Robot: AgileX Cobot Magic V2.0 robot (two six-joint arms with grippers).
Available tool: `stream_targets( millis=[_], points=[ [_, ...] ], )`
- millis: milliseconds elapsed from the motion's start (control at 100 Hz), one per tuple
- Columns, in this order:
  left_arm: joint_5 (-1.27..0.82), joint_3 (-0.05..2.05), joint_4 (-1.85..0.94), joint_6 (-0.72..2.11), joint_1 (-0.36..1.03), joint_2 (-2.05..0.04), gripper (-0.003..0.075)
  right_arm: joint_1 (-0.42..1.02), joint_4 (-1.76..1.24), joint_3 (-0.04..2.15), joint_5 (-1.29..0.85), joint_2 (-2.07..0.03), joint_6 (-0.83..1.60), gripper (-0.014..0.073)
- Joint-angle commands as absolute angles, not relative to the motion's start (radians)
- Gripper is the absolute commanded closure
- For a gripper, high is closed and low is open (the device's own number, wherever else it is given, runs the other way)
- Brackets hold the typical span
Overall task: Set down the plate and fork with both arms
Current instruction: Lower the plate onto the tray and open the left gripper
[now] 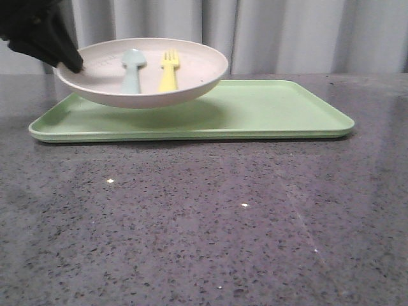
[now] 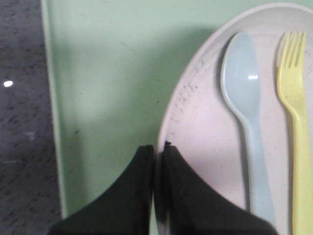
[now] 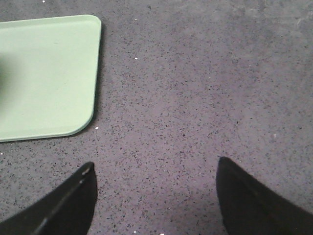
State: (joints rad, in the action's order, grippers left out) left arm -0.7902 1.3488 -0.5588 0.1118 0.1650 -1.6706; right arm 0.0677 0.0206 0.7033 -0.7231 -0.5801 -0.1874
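The pale pinkish-white plate [image 1: 191, 64] hangs tilted above the left part of the light green tray [image 1: 280, 111]. My left gripper [image 1: 70, 62] is shut on the plate's left rim. In the left wrist view its fingers [image 2: 157, 147] pinch the rim of the plate [image 2: 205, 122]. The yellow fork [image 1: 169, 71] lies in the plate, tines away from me, and shows in the left wrist view [image 2: 296, 107]. My right gripper [image 3: 155, 169] is open and empty over the bare table, beside the tray's corner [image 3: 49, 73]. It is out of the front view.
A light blue spoon [image 1: 132, 69] lies in the plate left of the fork; it also shows in the left wrist view [image 2: 244, 98]. The tray sits on a dark speckled table [image 1: 204, 223]. Grey curtains [image 1: 287, 32] hang behind.
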Motion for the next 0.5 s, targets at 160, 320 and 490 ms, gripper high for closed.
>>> stream_targets(
  millis=[160,320,490],
  points=[
    [-0.711,1.485,-0.615,0.053,0.235,-1.759,0.0741,0.069,0.025,0.738,-0.657,-0.589,-0.177,0.0073],
    [-0.708,1.487,-0.632,0.053,0.236,-1.789,0.0741,0.069,0.025,0.738,-0.657,-0.589,-0.177,0.0073],
    [-0.708,1.487,-0.628,0.053,0.236,-1.791,0.0739,0.069,0.025,0.738,-0.658,-0.589,-0.177,0.0073]
  ],
)
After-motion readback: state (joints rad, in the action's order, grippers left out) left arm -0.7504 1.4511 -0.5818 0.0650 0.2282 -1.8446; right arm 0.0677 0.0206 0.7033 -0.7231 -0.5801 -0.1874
